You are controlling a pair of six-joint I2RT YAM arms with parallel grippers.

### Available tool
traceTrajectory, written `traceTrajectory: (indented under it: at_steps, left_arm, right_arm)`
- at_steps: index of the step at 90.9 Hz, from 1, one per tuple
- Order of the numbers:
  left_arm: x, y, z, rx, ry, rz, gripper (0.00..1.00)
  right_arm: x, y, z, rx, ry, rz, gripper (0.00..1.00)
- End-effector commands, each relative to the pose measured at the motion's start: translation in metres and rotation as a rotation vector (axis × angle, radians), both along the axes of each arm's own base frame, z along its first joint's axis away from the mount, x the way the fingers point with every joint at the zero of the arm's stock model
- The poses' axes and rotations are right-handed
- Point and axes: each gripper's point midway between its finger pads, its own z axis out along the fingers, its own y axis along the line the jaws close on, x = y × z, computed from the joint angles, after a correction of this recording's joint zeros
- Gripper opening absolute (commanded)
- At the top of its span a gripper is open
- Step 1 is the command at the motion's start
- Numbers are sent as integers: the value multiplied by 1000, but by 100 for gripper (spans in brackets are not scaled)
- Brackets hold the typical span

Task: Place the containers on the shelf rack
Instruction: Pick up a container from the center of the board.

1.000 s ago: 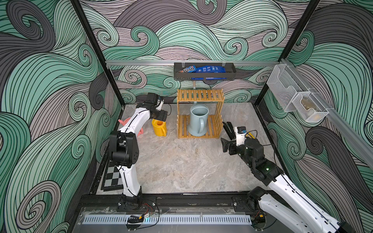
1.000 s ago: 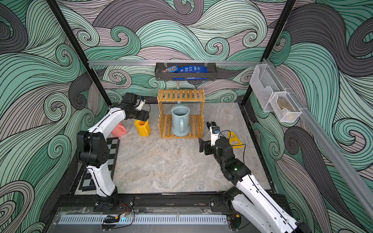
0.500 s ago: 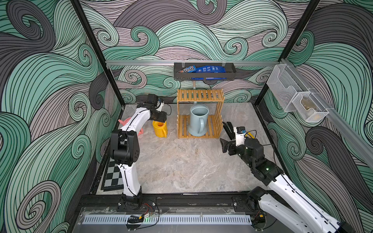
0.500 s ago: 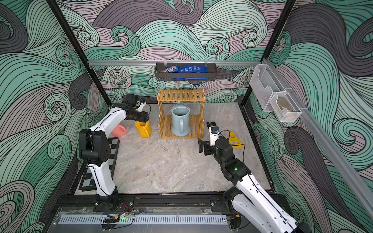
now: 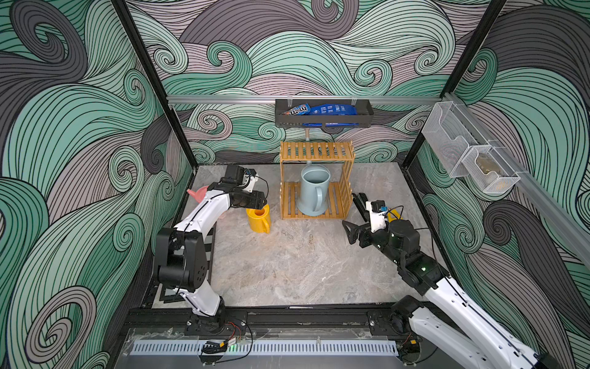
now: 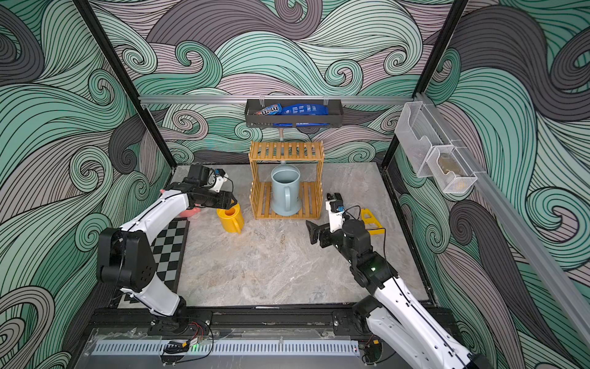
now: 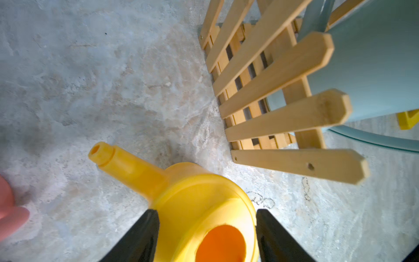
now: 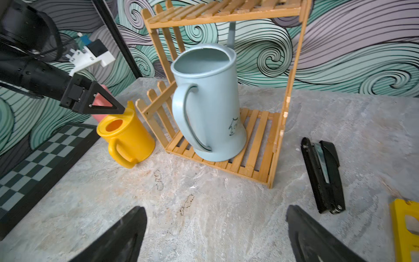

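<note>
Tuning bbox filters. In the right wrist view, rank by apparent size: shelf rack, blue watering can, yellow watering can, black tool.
1. shelf rack
2. blue watering can
3. yellow watering can
4. black tool: long but thin, nearer the camera, so 3 versus 4 is unsure.

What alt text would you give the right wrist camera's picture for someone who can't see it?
A pale blue watering can stands on the lower tier of a wooden rack. Beside the rack, the left claw pinches the top of a smaller yellow watering can; the right claw hangs open.
</note>
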Motion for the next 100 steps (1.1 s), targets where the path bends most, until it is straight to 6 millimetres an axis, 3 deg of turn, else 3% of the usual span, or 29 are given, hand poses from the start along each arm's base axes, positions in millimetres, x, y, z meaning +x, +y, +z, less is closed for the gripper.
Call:
traceTrajectory:
  at_steps: [1,17,40,69,100]
  left_arm:
    - [-23,-9,-4,-61,81,-3,71]
    - [-26,-2,22,-35,7,3,75]
    - [-45,17,63,14,-174,32,82]
    - [-56,41,84,-1,-312,92,83]
    - [-58,64,95,5,-365,159,83]
  right_arm:
    - [-12,25,12,61,-65,155,99]
    - [-20,47,10,57,-69,205,99]
    - [-39,103,-1,29,-31,323,99]
    - [-56,171,-16,24,11,423,98]
    - [-45,224,-49,27,98,449,93]
